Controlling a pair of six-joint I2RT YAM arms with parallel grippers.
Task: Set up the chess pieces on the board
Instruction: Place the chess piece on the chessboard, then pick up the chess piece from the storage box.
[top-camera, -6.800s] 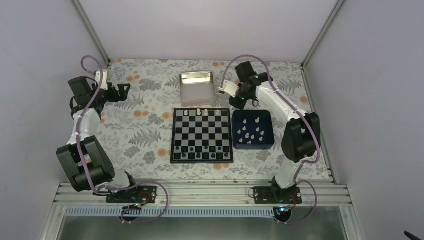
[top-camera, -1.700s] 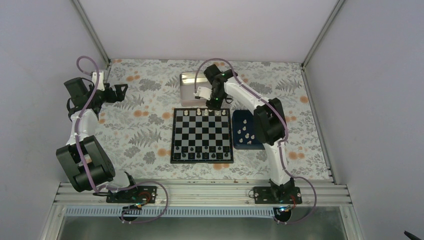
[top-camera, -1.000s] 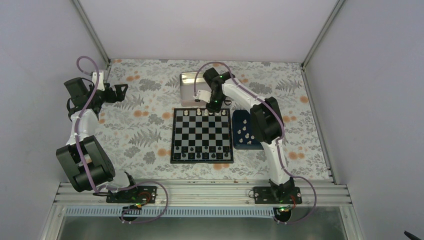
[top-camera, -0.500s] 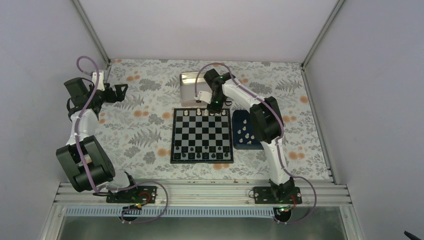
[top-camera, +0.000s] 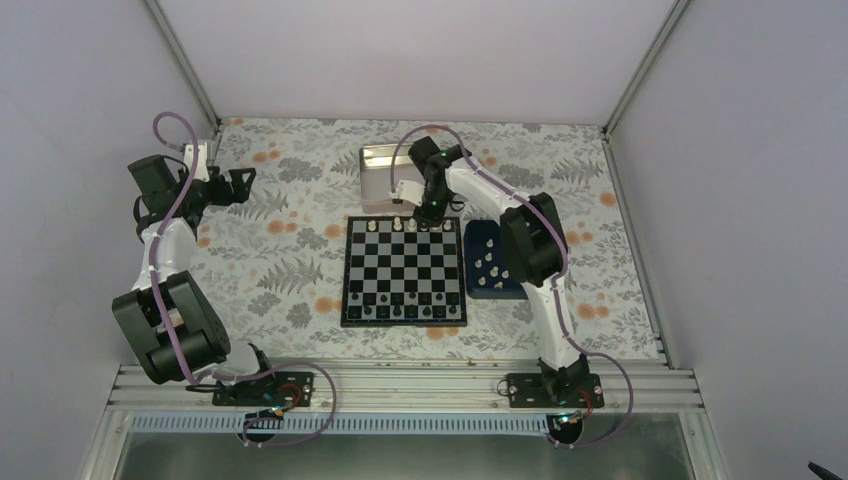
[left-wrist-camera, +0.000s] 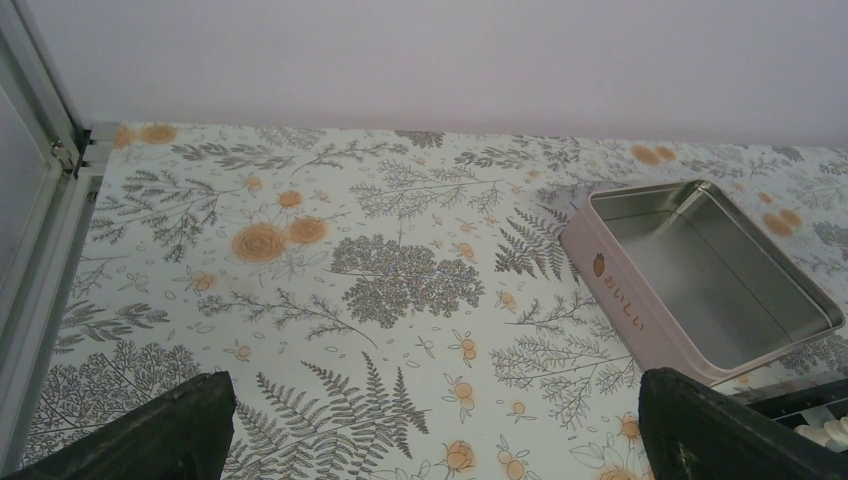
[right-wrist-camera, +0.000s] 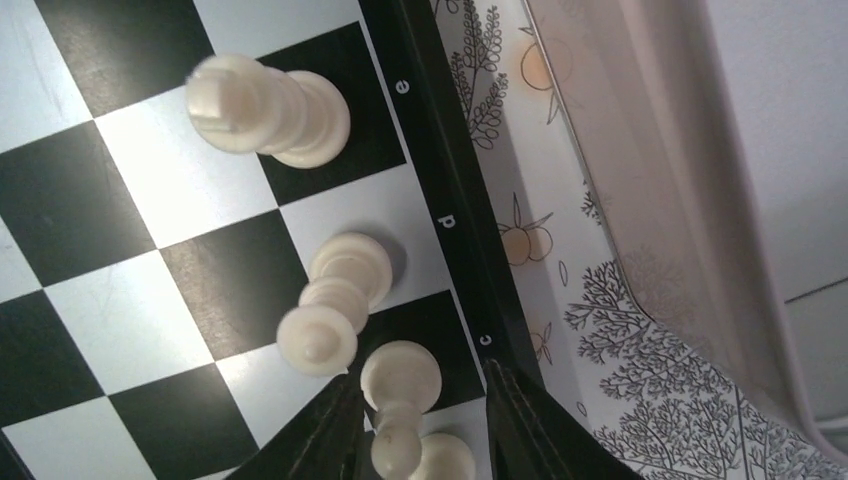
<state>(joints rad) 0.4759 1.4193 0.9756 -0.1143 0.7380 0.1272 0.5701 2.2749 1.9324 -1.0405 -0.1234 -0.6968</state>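
On the glossy chequered board (right-wrist-camera: 100, 300) stand smooth, rounded cream chess pieces (right-wrist-camera: 345, 270).

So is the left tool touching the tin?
Apart. The top view shows the left tool well to the left of the tin, with a wide stretch of flowery cloth between them.

board (top-camera: 404, 276): square and flat, black-and-white chequered inside a black border; the letters c, d and e are printed along its far edge (right-wrist-camera: 447, 222).
white pieces (top-camera: 398, 224): tiny cream figures standing upright in the board's far row, with gaps between them.
- by e (right-wrist-camera: 268, 106): stands on a black square.
- by d (right-wrist-camera: 335, 298): stands on a white square.
- by c (right-wrist-camera: 399, 385): stands on a black square, near its neighbour.
spare white pieces (top-camera: 486, 263): a loose cluster in the dark blue tray (top-camera: 472, 286) just right of the board, partly hidden.
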